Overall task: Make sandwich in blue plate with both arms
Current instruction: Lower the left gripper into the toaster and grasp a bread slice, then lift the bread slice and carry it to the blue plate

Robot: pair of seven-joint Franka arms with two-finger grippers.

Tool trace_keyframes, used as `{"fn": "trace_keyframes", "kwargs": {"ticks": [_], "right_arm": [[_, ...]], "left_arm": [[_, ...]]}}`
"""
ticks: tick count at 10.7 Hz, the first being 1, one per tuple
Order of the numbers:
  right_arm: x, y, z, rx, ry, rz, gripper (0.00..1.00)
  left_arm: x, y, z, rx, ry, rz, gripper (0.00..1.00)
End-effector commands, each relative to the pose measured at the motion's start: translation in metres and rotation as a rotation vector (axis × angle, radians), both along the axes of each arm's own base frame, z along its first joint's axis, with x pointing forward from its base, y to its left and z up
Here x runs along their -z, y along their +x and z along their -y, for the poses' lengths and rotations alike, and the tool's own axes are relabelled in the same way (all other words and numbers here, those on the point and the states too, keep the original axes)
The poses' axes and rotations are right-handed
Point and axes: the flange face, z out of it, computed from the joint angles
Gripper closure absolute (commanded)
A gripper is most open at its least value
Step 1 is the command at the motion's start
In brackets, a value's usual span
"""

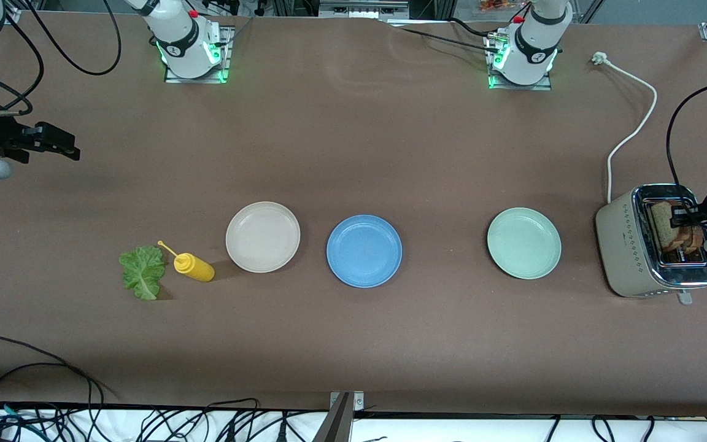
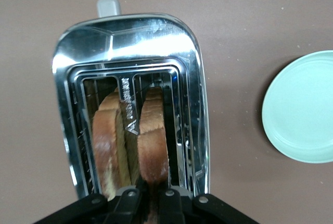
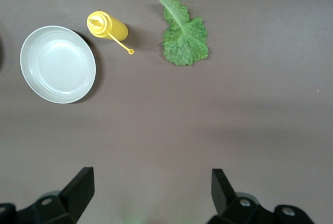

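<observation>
Front view: the left gripper (image 1: 683, 215), half cut off at the right edge, is clamping a bread slice (image 1: 661, 222) in the shiny toaster (image 1: 629, 245); the matte blue plate (image 1: 364, 250) is sitting centre frame.

Left wrist view: two slices are showing, apparently the crusty bread slice (image 2: 152, 140) being pinched.

Right wrist view: the right gripper (image 3: 151, 193) is waiting, fingers apart, over bare table, with the ruffled lettuce leaf (image 3: 183, 35) lying top centre.

Glossy chrome-topped toaster (image 2: 130, 41), matt blue plate (image 1: 364, 250), matt brown table (image 1: 353, 141).

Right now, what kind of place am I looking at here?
Probably a robotics lab set up as a mock kitchen: two arms bolted to a brown table, loose cables along its edge, and a toaster and plates such as the blue plate laid out.
</observation>
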Motion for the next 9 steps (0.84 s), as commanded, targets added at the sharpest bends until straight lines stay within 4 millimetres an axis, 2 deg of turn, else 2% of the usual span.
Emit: {"fn": "trace_keyframes", "kwargs": {"ticks": [1, 3, 5, 7, 9], "right_arm": [[-0.007, 0.001, 0.0, 0.009, 0.016, 0.009, 0.0], [-0.006, 0.001, 0.001, 0.01, 0.016, 0.008, 0.0], [-0.007, 0.001, 0.001, 0.01, 0.014, 0.009, 0.0], [-0.006, 0.001, 0.001, 0.01, 0.016, 0.008, 0.0], [-0.006, 0.001, 0.001, 0.01, 0.016, 0.006, 0.0]], "left_arm": [[-0.058, -0.006, 0.005, 0.011, 0.03, -0.026, 1.0], [-0.092, -0.004, 0.011, 0.011, 0.031, -0.041, 1.0], [-0.123, 0.002, 0.037, 0.046, 0.021, -0.034, 1.0], [-0.147, 0.01, 0.089, 0.127, 0.001, -0.018, 1.0], [-0.152, 0.014, 0.148, 0.221, -0.037, -0.007, 1.0]]}}
